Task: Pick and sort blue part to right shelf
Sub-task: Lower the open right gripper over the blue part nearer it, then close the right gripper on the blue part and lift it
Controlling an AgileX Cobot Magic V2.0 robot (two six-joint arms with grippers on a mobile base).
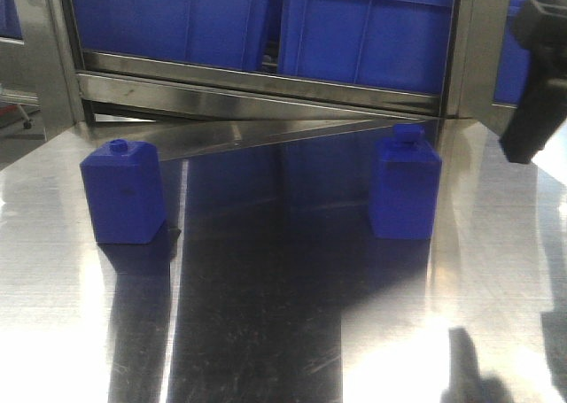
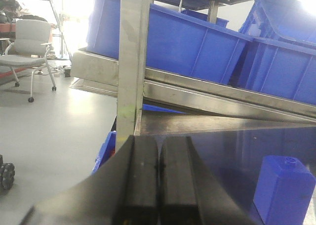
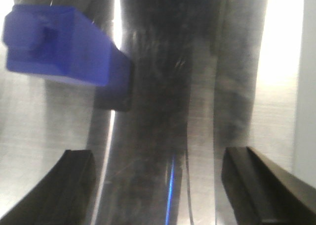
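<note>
On the steel counter (image 1: 266, 332), a blue part (image 3: 59, 44) stands at ten o'clock from the right pincer (image 3: 158, 156), its jaws wide apart. The left pincer (image 2: 159, 153) is pressed together, with a second blue part (image 2: 284, 190) at its four o'clock.

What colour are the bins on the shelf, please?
The bins are blue, clearest in the left wrist view.

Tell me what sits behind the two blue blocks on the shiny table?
Behind the left blue block and right blue block, a steel shelf carries big blue bins. Their walls hide whatever is inside.
</note>
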